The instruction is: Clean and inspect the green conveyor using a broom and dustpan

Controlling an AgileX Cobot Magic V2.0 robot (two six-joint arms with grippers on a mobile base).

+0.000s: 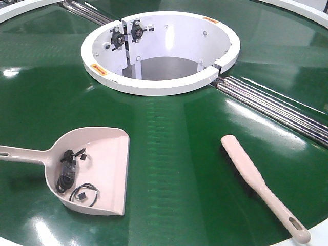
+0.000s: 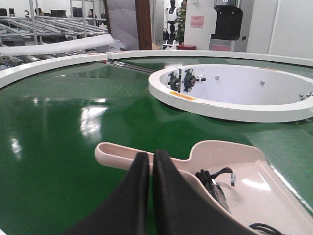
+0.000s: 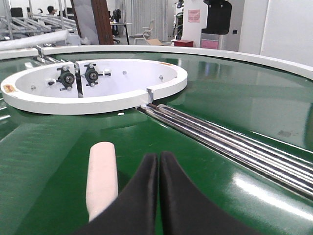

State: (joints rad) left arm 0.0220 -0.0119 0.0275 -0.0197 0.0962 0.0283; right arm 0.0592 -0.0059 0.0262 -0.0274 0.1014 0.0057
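Green and glossy, the large circular conveyor belt fills the front view, crossed by metal roller strips and ringing a white round collar. On the belt's left part lies the wide beige-pink plastic dustpan, its long straight handle pointing left off the edge of the picture and its flat lip facing right. Black cables and small dark parts lie inside the scoop. Well apart to the right rests the long flat beige plastic broom, bristles down, its slotted handle end near the lower right corner.

In the left wrist view the left end effector has its black fingers pressed together, holding nothing, just above the dustpan's handle. In the right wrist view the right end effector is likewise closed and empty, with the broom's beige end just beside it to the left.
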